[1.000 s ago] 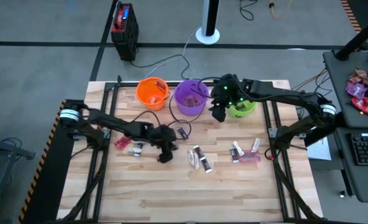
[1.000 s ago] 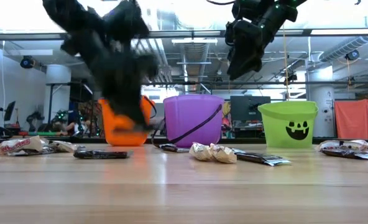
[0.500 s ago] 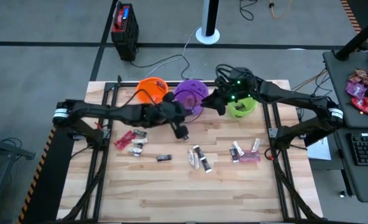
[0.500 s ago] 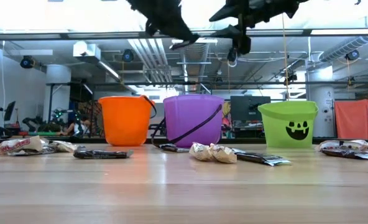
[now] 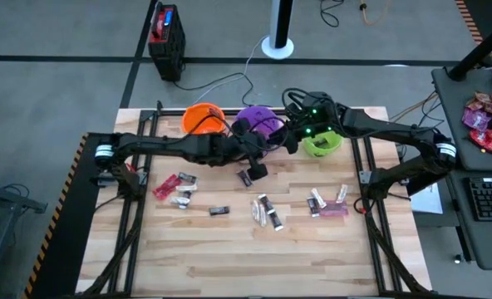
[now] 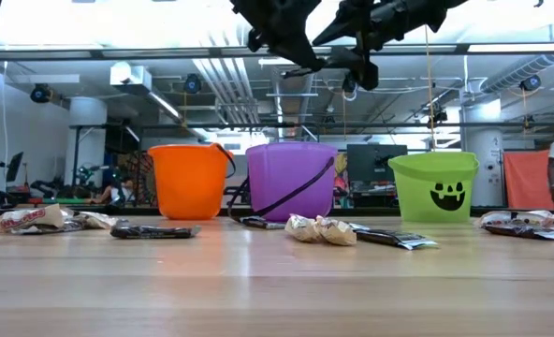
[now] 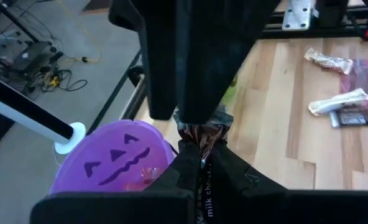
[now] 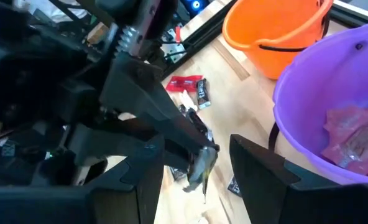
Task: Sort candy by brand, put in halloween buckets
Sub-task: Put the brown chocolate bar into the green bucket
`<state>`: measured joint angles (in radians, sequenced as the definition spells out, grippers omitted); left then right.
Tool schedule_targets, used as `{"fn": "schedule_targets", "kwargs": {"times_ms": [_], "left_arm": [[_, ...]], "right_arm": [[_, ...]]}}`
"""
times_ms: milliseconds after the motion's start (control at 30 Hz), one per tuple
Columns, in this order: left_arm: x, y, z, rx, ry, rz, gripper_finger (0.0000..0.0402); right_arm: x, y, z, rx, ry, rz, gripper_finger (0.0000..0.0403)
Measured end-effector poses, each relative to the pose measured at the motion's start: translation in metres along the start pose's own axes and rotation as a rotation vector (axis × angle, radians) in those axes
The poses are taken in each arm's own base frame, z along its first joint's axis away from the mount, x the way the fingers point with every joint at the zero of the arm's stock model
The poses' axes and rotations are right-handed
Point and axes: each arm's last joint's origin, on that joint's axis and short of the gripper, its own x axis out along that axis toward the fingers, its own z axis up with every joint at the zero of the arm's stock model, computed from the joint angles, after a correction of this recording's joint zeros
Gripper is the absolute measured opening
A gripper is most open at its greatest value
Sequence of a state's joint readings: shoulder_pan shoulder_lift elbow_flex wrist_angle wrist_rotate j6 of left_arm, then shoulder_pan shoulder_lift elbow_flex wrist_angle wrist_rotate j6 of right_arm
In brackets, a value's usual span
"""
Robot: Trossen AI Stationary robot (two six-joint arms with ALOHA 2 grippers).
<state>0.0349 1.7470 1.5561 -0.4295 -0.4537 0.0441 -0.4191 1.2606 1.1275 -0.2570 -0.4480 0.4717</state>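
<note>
Left pincer (image 7: 199, 155) clamped on dark-brown foil-wrapped milk chocolate piece (image 7: 199, 134), beside round purple plastic bucket (image 7: 112, 155); right pincer (image 8: 193, 165) spread empty, facing it.

Both grippers crowd above the purple bucket (image 5: 258, 126); the table's (image 5: 229, 257) near half lies open

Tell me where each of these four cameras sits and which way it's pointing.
High: above the table, looking straight down; both arms show.
Low: at tabletop height, looking level across at the orange bucket, purple bucket and green bucket; both arms enter from above.
Left wrist: on the left arm, over the purple bucket; left pincer holds a candy.
Right wrist: on the right arm; its open right pincer frames that candy.
Both wrist views share the purple bucket.
</note>
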Motion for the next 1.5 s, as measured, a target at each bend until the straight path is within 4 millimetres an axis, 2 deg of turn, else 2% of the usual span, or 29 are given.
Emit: {"fn": "schedule_targets", "kwargs": {"times_ms": [267, 400, 567, 700, 800, 1033, 1200, 1267, 1367, 1500], "left_arm": [[-0.003, 0.003, 0.004, -0.002, -0.012, 0.054, 0.0004], [-0.005, 0.004, 0.005, 0.000, -0.019, 0.054, 0.0004], [-0.005, 0.004, 0.005, 0.034, -0.017, 0.058, 0.0004], [-0.004, 0.004, 0.005, 0.026, -0.017, 0.061, 0.0008], [-0.004, 0.004, 0.005, 0.013, -0.010, 0.056, 0.0028], [-0.004, 0.004, 0.004, 0.012, -0.007, 0.051, 0.0115], [-0.004, 0.004, 0.001, 0.021, 0.020, 0.050, 0.0159], [-0.005, 0.004, -0.001, 0.012, 0.041, 0.050, 0.0170], [-0.006, 0.005, -0.004, -0.006, 0.072, 0.050, 0.0181], [-0.007, 0.005, -0.008, -0.025, 0.111, 0.052, 0.0185]], "right_arm": [[0.001, -0.001, -0.001, 0.004, 0.014, -0.007, 0.0151], [0.001, -0.001, -0.001, -0.016, 0.013, -0.008, 0.0110], [0.001, -0.001, -0.001, -0.047, 0.013, -0.009, 0.0027], [0.001, -0.001, -0.001, -0.060, 0.013, -0.010, 0.0017], [0.001, -0.001, -0.001, -0.064, 0.014, -0.011, 0.0015], [0.001, -0.002, -0.001, -0.084, 0.001, -0.042, 0.0013], [-0.002, -0.007, 0.000, -0.072, -0.005, -0.078, 0.0013], [-0.007, -0.012, 0.000, -0.049, -0.002, -0.133, 0.0013], [-0.020, -0.020, 0.001, -0.007, 0.036, -0.323, 0.0013], [-0.045, -0.037, -0.007, 0.092, 0.222, -0.777, 0.0013]]}}
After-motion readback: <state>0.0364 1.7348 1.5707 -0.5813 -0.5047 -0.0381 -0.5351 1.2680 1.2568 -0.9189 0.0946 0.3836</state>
